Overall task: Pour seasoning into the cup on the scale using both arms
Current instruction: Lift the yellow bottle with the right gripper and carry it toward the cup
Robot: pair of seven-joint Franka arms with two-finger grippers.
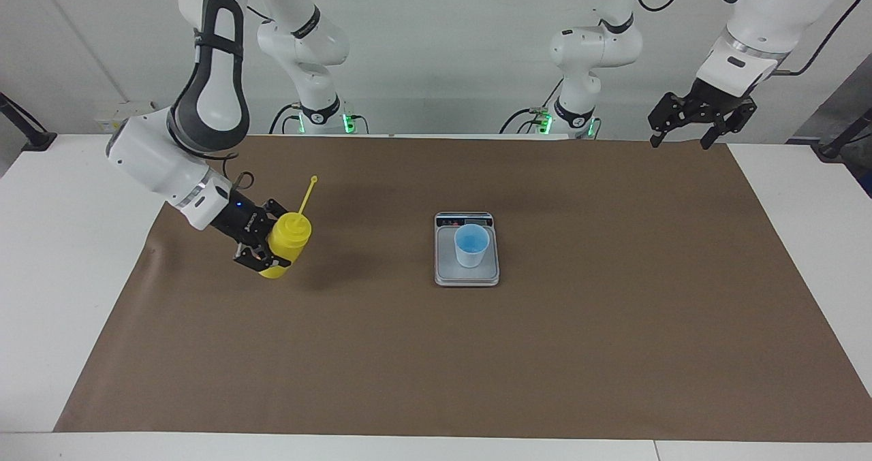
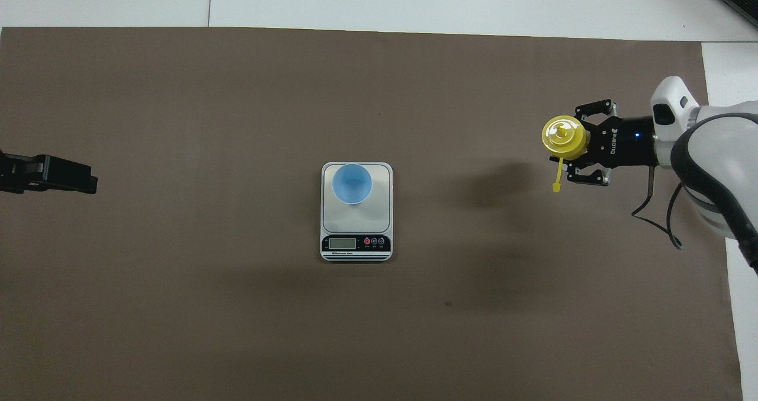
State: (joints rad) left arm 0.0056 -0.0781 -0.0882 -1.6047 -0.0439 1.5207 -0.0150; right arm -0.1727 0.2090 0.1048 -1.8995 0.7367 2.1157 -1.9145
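Observation:
The seasoning, a yellow squeeze bottle [image 1: 289,242] [image 2: 564,135], hangs a little above the brown mat toward the right arm's end of the table. Its cap tether sticks up and its top leans slightly toward the scale. My right gripper [image 1: 268,253] [image 2: 578,146] is shut on the bottle's body from the side. The light blue cup [image 1: 471,244] [image 2: 352,183] stands upright on the silver-grey scale [image 1: 446,272] [image 2: 380,216] at the mat's middle, on the half of the plate farther from the robots. My left gripper [image 1: 679,141] [image 2: 83,180] waits raised over the mat's edge at the left arm's end, open and holding nothing.
A brown mat [image 1: 613,325] covers most of the white table [image 1: 61,257]. The scale's dark display strip [image 2: 355,244] faces the robots. A black cable [image 2: 657,217] loops from the right wrist over the mat's edge.

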